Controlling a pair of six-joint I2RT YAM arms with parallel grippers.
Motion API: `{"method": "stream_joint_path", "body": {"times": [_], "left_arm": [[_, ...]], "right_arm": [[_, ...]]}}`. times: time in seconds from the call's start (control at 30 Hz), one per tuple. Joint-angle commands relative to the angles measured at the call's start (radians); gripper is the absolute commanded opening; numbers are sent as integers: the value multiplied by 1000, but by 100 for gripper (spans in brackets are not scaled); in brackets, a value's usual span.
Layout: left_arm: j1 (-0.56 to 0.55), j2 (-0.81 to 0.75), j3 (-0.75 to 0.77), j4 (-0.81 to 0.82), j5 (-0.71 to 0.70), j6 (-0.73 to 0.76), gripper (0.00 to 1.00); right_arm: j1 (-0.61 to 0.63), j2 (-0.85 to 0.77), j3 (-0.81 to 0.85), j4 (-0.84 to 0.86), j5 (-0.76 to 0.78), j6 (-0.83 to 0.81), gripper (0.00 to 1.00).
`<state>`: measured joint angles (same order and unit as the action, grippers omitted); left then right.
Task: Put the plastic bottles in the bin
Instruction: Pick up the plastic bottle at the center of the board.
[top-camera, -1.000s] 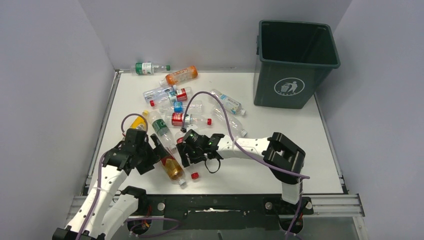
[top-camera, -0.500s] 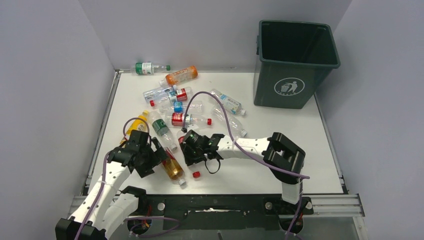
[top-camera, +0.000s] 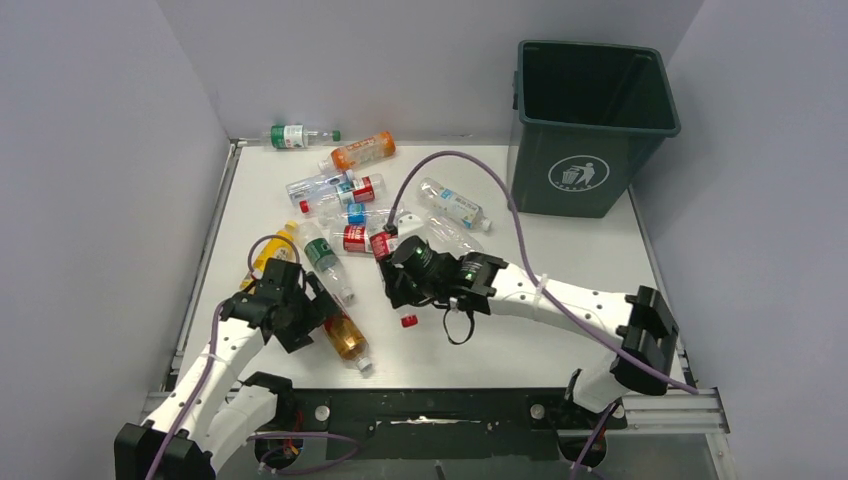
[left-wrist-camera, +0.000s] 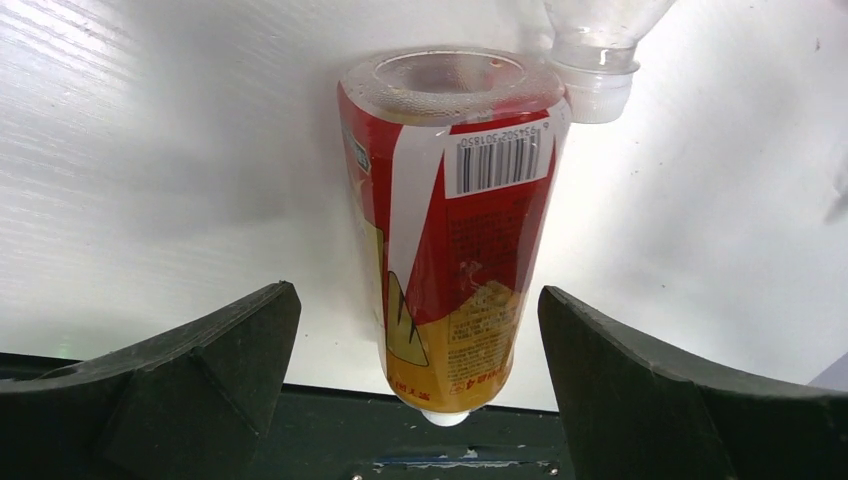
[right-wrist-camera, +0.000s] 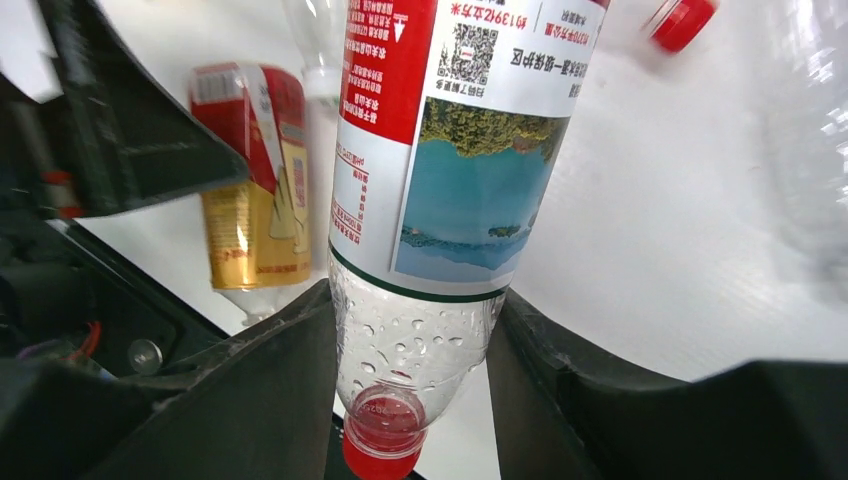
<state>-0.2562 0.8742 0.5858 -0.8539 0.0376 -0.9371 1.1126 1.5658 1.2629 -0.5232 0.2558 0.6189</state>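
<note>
Right gripper (top-camera: 396, 272) jaws, wider before, now closed on red-labelled bottle (top-camera: 381, 244). Right arm stretched out, bottle carried away from amber bottle (top-camera: 345, 335), toward table middle. Purple cable (top-camera: 460, 155) arches higher, toward far edge.

Two clear bottles lay between the right gripper (top-camera: 400, 280), clamped on a red-label bottle (right-wrist-camera: 450, 150), and the bin (top-camera: 610, 195), whose mouth faced up unobstructed (purple cable (top-camera: 455, 158) arched over that lane). Far-left side was crowded: bottle pile (top-camera: 345, 195) lay packed, bottles touching, hardly a gap. Left gripper (top-camera: 318, 318) straddled the amber bottle (left-wrist-camera: 450, 250) with room either side of it; a clear bottle's neck (left-wrist-camera: 598, 60) touched its far end. Grey walls (top-camera: 100, 200) boxed the table left, back, right.
</note>
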Motion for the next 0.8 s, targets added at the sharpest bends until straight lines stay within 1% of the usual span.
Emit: {"method": "stream_joint_path", "body": {"times": [0.0,0.07,0.2,0.3,0.5,0.6,0.7,0.77], "left_arm": [[-12,7,-12,67,-9,-31,92],[-15,17,-17,74,-16,-37,92],[-22,39,-13,86,-29,-47,92],[-30,58,-9,94,-42,-54,92],[-56,111,-18,144,-54,-82,93],[-72,139,-14,156,-68,-94,92],[-89,153,-10,164,-78,-106,92],[-97,154,-12,170,-81,-113,90]], "right_arm": [[-34,-115,125,-65,103,-81,46],[-80,-155,169,-86,102,-112,46],[-238,-222,262,-104,67,-196,46],[-359,-238,361,-121,17,-270,47],[-543,-224,568,-126,-33,-394,49],[-664,-207,617,-100,-97,-422,50],[-817,-181,631,-63,-196,-419,50],[-895,-155,642,-39,-247,-414,50]]}}
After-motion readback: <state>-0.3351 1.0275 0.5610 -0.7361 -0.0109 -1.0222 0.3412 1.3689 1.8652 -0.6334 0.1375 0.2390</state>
